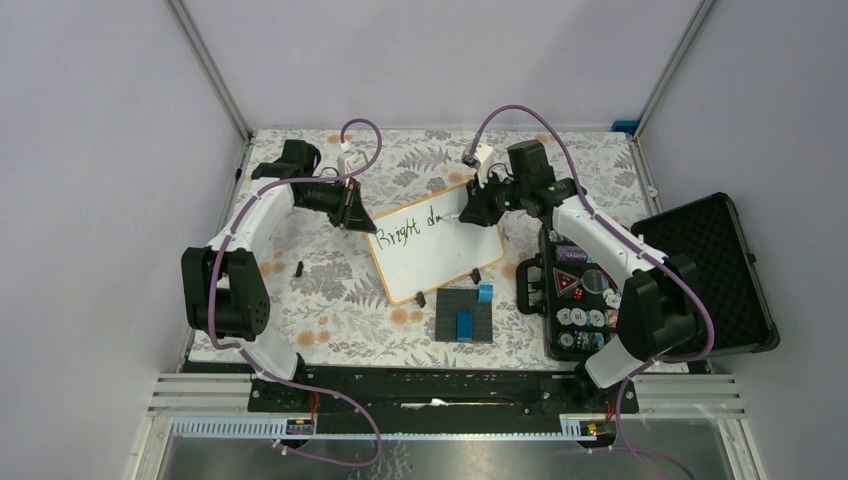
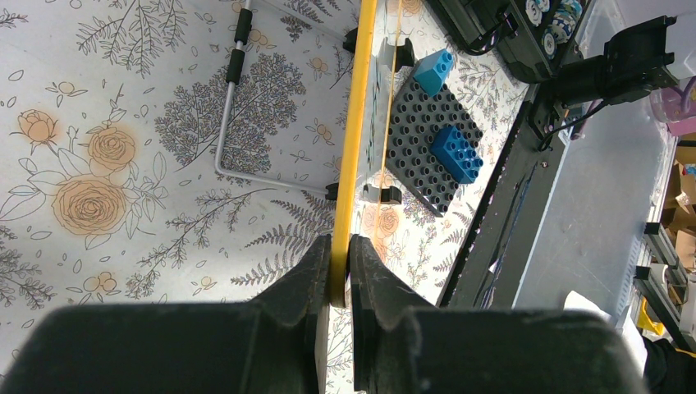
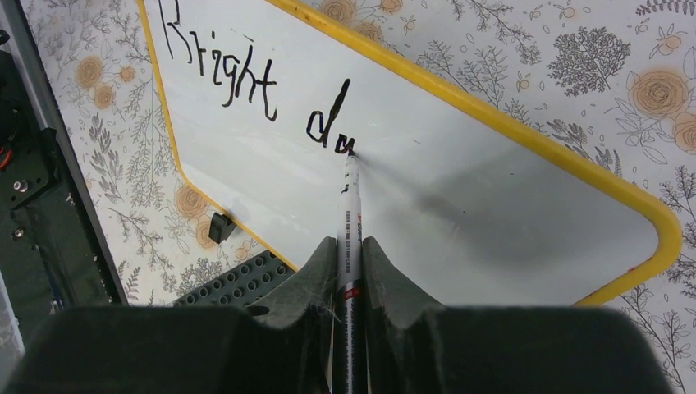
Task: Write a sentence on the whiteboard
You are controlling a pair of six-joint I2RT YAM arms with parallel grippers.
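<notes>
The whiteboard (image 1: pixel 440 250), white with a yellow-orange frame, lies tilted on the flowered tablecloth in the middle. On it the sentence (image 3: pixel 246 82) reads "Bright" and the start of a second word, "da". My right gripper (image 3: pixel 350 246) is shut on a white marker (image 3: pixel 350 213) whose tip touches the board at the last letter. My left gripper (image 2: pixel 341 254) is shut on the whiteboard's yellow frame (image 2: pixel 353 139), at the board's far left corner (image 1: pixel 368 228). In the top view the right gripper (image 1: pixel 472 212) hovers over the board's upper edge.
A dark grey brick plate (image 1: pixel 465 318) with blue bricks (image 1: pixel 466 324) lies just in front of the whiteboard. An open black case of poker chips (image 1: pixel 580 295) sits at the right. A metal wire stand (image 2: pixel 226 123) props up the board from behind.
</notes>
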